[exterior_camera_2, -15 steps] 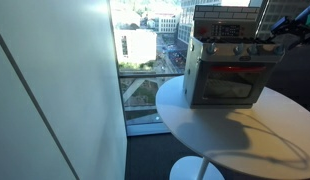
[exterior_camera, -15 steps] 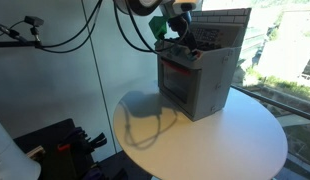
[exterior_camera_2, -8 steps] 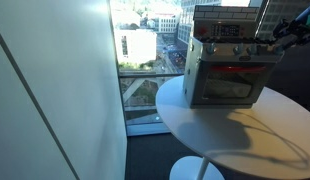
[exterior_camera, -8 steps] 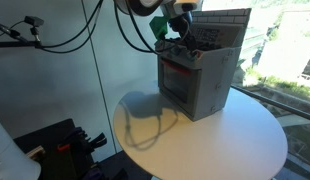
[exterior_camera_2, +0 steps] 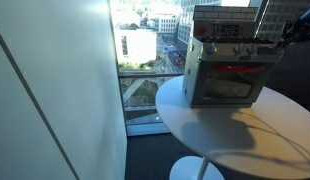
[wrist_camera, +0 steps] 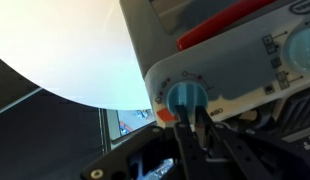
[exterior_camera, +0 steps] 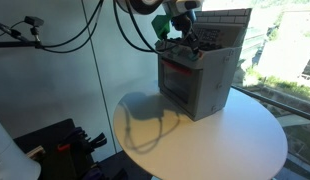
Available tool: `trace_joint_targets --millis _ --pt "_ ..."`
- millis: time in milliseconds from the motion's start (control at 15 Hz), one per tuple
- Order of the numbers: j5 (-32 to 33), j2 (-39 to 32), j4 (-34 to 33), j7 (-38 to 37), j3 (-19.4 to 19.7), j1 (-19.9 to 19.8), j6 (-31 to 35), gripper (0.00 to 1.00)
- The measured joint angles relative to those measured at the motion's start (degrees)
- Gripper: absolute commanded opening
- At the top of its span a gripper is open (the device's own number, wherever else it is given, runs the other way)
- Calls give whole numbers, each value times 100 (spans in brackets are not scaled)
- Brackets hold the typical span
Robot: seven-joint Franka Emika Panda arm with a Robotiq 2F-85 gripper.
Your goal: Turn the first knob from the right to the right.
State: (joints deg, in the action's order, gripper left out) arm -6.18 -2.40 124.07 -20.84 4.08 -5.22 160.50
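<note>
A grey toy oven (exterior_camera: 203, 78) (exterior_camera_2: 227, 68) stands on a round white table (exterior_camera: 200, 140) (exterior_camera_2: 235, 128). In the wrist view its white control panel (wrist_camera: 235, 75) carries a teal knob (wrist_camera: 185, 95) at the panel's end. My gripper (wrist_camera: 191, 113) comes up from below, and its two dark fingers (wrist_camera: 179, 128) stand close together, pinching the lower part of the knob's ridge. In both exterior views the gripper (exterior_camera: 179, 33) (exterior_camera_2: 282, 38) sits against the oven's upper front corner, and in the first it hides the knob there.
Another teal dial (wrist_camera: 301, 46) and a red handle bar (wrist_camera: 227, 27) are further along the oven front. Black cables (exterior_camera: 70, 38) hang beside the arm. A tall window (exterior_camera_2: 145, 60) rises behind the table, whose edge drops to dark floor.
The jaws have closed from wide apart onto the teal knob. The arm has shifted only slightly at the oven's corner.
</note>
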Motion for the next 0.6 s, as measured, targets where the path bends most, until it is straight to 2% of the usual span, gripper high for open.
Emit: trace_joint_targets --millis 600 --pt "-7 -1 0 -310 14 1 0 6"
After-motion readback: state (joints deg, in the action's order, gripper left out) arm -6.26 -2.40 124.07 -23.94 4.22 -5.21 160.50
